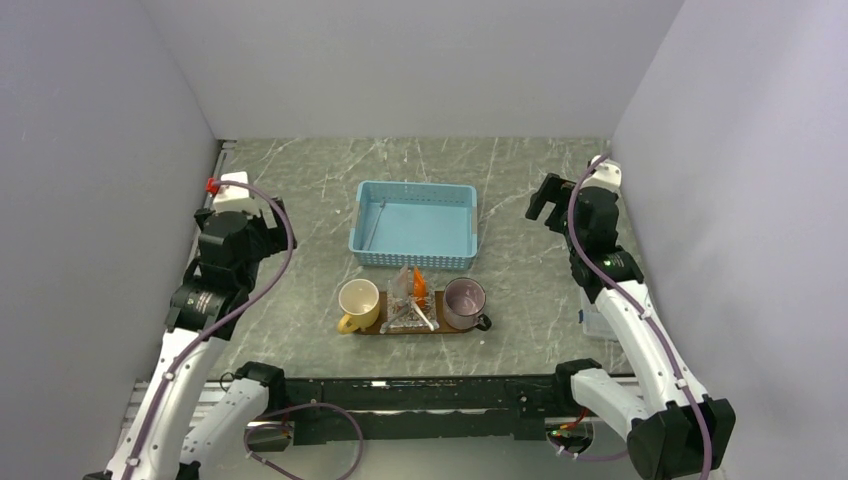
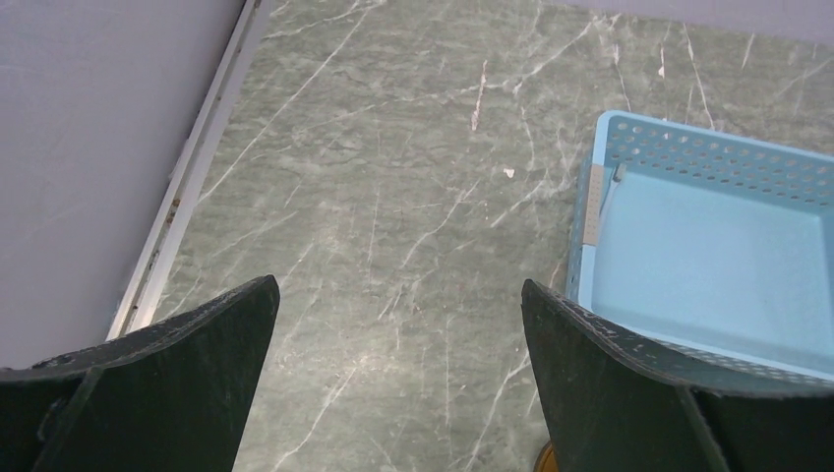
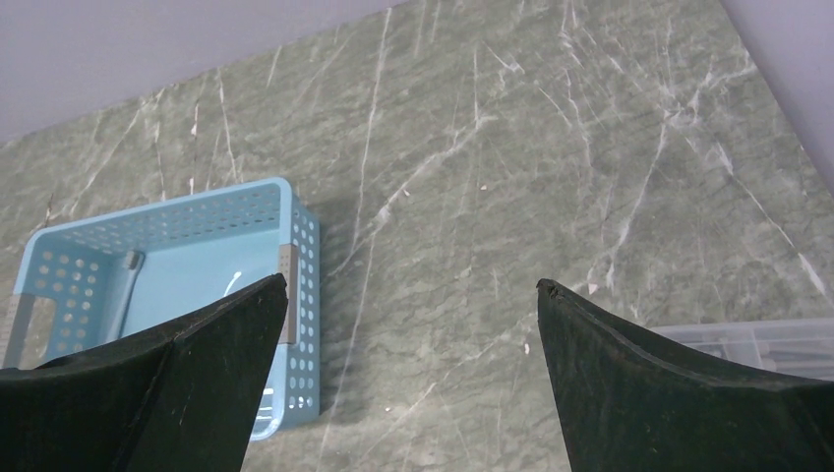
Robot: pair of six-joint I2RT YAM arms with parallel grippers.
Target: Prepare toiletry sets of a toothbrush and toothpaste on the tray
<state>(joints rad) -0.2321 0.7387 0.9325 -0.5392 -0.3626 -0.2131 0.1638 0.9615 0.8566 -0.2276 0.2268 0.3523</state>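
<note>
The dark-brown tray [image 1: 445, 329] lies at the near middle of the table. On it an orange toothpaste [image 1: 419, 284] and a white toothbrush [image 1: 423, 316] lie among clear wrappers, between two cups. Another thin toothbrush [image 1: 372, 225] lies along the left wall of the light-blue basket [image 1: 415, 224]; it also shows in the right wrist view [image 3: 126, 285] and the left wrist view [image 2: 602, 202]. My left gripper [image 1: 280, 222] [image 2: 398, 283] is open and empty, left of the basket. My right gripper [image 1: 543, 203] [image 3: 412, 281] is open and empty, right of the basket.
A yellow cup [image 1: 358, 303] stands on the tray's left end and a purple cup [image 1: 465, 301] on its right end. A clear plastic box [image 1: 597, 320] [image 3: 747, 344] sits by the right wall. Grey walls close in both sides and the back.
</note>
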